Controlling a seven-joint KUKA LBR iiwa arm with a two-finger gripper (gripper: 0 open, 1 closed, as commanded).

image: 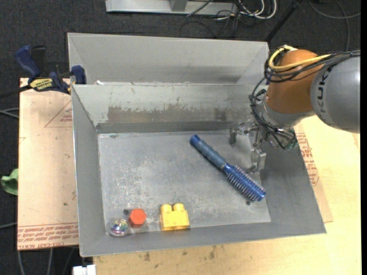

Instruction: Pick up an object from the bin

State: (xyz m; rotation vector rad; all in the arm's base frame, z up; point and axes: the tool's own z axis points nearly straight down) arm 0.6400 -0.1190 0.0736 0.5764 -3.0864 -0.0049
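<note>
Camera view: the tool [248,148] hangs at the 3 o'clock side of the grey bin [172,105], released, nothing between its fingers. Just beside it, toward 7 o'clock, lies a blue brush [228,168], handle pointing to 10 o'clock. At the floor's 7 o'clock lie a yellow brick [174,217], a red disc [137,217] and a shiny ball [118,228].

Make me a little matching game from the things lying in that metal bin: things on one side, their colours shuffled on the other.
Things:
1. brush
2. toy block
3. small disc
4. little ball

Colours:
A. yellow
B. shiny silver
C. blue
D. red

Pairs: 1-C, 2-A, 3-D, 4-B
</note>
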